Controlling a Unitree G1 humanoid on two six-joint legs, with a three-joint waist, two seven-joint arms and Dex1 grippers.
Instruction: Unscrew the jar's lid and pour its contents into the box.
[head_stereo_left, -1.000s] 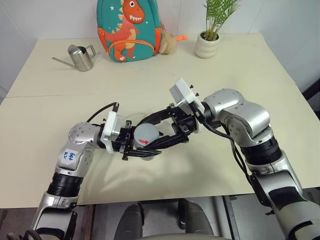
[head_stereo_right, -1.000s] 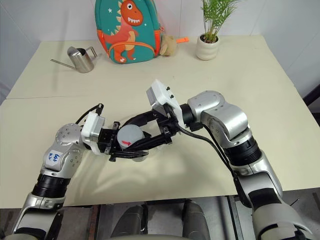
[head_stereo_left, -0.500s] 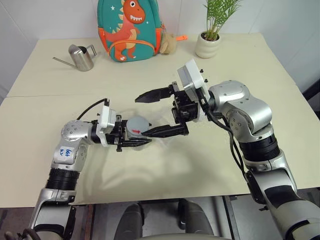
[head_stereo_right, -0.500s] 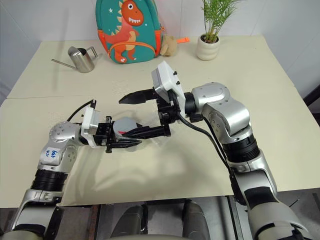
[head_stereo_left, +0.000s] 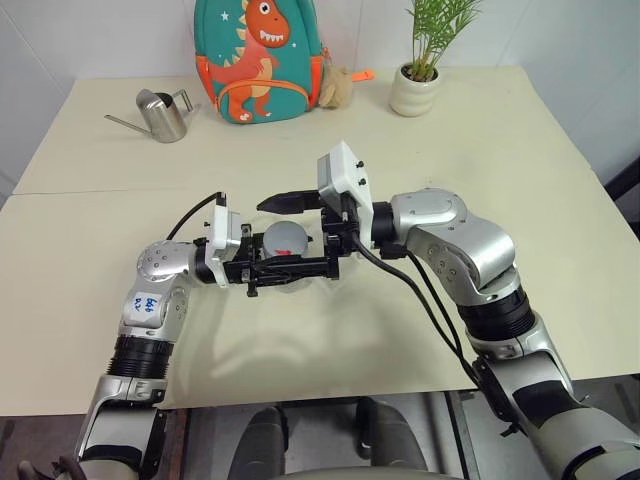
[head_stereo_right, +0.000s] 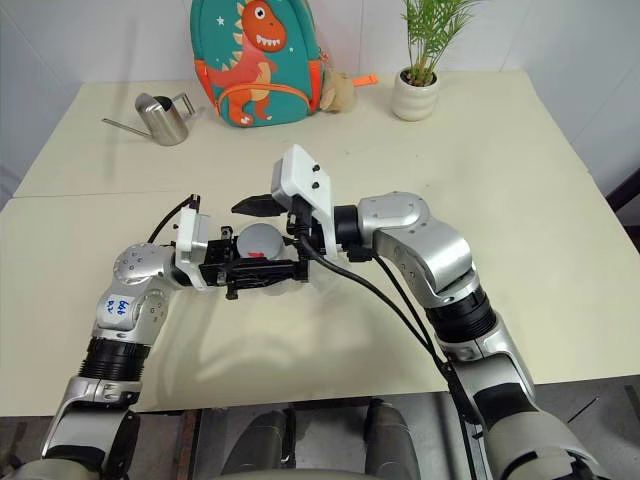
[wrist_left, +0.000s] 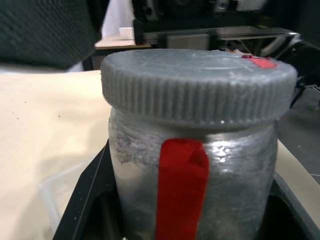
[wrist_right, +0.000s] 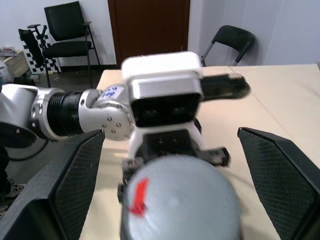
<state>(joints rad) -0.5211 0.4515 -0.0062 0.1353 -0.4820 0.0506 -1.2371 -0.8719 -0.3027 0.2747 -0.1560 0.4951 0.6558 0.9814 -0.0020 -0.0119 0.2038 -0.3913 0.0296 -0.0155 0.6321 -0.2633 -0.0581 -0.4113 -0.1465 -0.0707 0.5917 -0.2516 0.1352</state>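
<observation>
My left gripper (head_stereo_left: 276, 264) is shut on the jar (wrist_left: 192, 165), a small clear jar with a red mark down its side, held well above the table. The grey lid (head_stereo_left: 285, 239) sits on the jar and carries a red mark on top. My right gripper (head_stereo_left: 270, 238) is open, one finger (head_stereo_left: 288, 202) on the far side of the lid and the other on the near side, neither touching it. In the right wrist view the lid (wrist_right: 180, 200) lies between the two wide-apart fingers (wrist_right: 75, 185). A corner of the transparent box (wrist_left: 57, 187) lies on the table under the jar. The contents cannot be made out.
At the back of the table stand a steel watering can (head_stereo_left: 160, 113), a dinosaur backpack (head_stereo_left: 262, 60) with a small plush toy (head_stereo_left: 336, 88) beside it, and a potted plant (head_stereo_left: 415, 88). The table's front edge runs just below both arms.
My right gripper, shut on the lid a second ago, has opened, drawn back, and now straddles the lid again with wide fingers. My left gripper carried the jar slightly forward.
</observation>
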